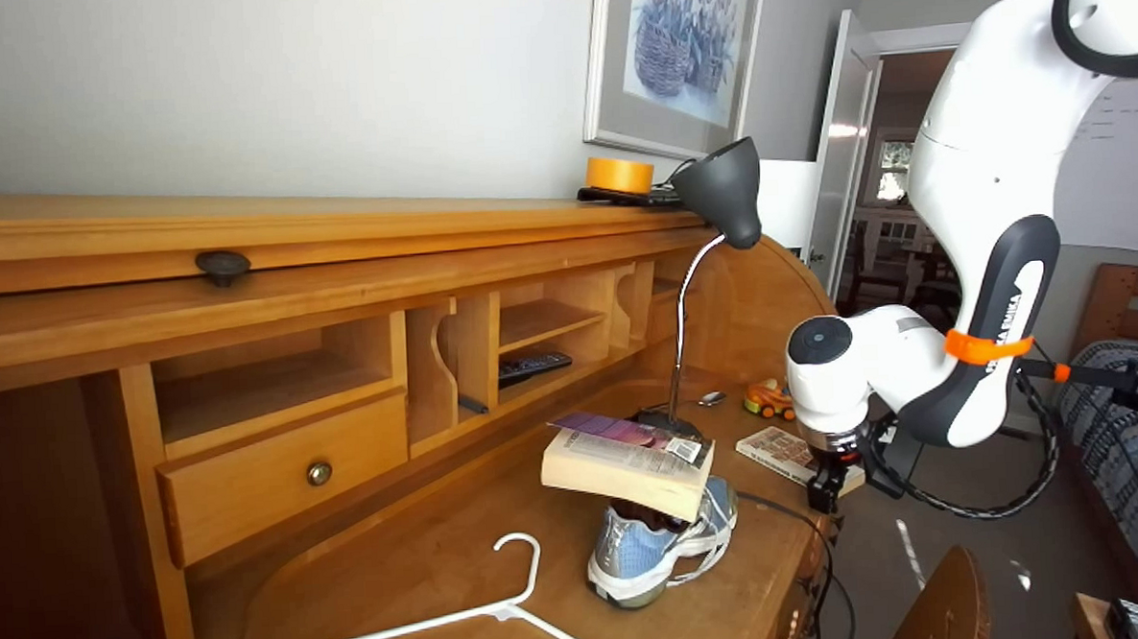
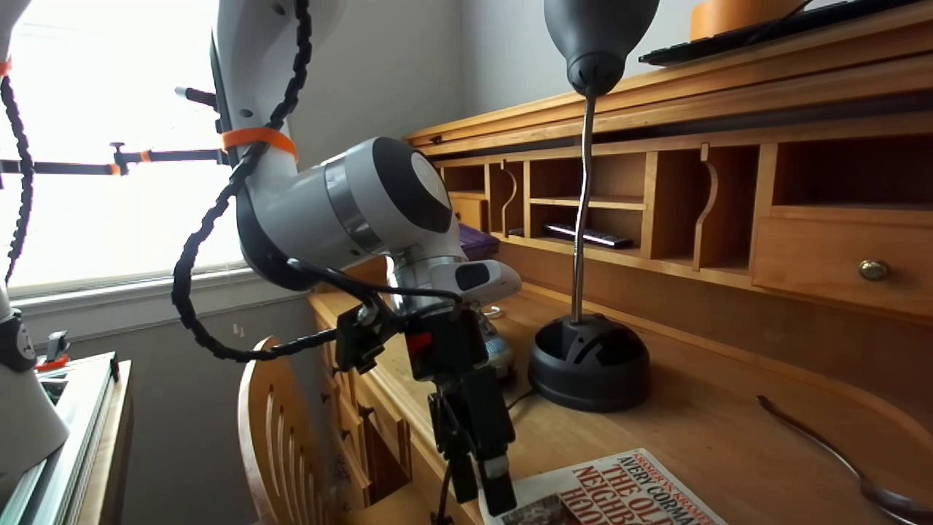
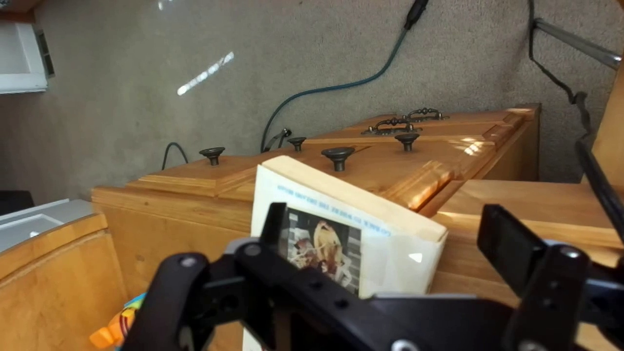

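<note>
- White-covered, the paperback [image 2: 619,488] lies flat on the desk [image 1: 427,575], near its front edge; whether a corner juts past that edge, I cannot tell for sure.
- The gripper [image 3: 390,234] is released, its jaws spread wide with nothing clasped; it hangs at the paperback's front end, and the pictures do not settle whether it touches the cover.
- In the wrist view, one fingertip [image 3: 275,219] overlaps the cover while the opposite pad [image 3: 509,248] falls clear of the paperback's side. Good handling, as I judge it, means evening out that offset before any lowering, so neither finger presses into the cover.
- The paperback sits at an angle in that view; turning the wrist until the pads run parallel to its sides should prevent twisting if they close on it.
- Its cover is probably bendy and slick, so a hold across the whole page block should serve better than a pinch on the cover alone.
- Slow, light contact seems wise: a nudge towards the front edge could tip the paperback off the desk.
- The lamp [image 2: 589,372] stands near, with a black cord [image 2: 522,399] beside its base, and a toy car [image 1: 769,402] sits farther in; a straight, vertical approach looks safer than a sideways sweep.
- Well apart, a thick book [image 1: 624,471] rests on a shoe [image 1: 627,552]; that stack looks unsteady and deserves a wide berth.
</note>
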You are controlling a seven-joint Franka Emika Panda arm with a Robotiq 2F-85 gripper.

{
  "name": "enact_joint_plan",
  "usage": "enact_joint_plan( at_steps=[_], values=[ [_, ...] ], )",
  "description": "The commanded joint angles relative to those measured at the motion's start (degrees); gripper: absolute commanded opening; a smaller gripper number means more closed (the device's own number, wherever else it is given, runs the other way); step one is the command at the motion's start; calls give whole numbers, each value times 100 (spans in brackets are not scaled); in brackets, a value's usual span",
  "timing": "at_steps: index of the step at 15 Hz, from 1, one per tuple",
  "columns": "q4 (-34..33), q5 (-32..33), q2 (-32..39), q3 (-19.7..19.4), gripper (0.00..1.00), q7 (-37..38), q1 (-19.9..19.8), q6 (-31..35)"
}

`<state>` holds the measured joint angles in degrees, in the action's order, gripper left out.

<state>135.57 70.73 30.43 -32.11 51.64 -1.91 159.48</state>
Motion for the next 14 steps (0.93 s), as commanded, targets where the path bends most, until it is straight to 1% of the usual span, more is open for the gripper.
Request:
enact_joint_plan(
  at_steps=[1, 12, 14],
  values=[
    [-161, 189, 216, -84, 100, 232, 104, -82],
    [-337, 153, 391, -175, 100, 217, 108, -76],
    [-353, 147, 417, -185, 92, 217, 107, -70]
  ],
)
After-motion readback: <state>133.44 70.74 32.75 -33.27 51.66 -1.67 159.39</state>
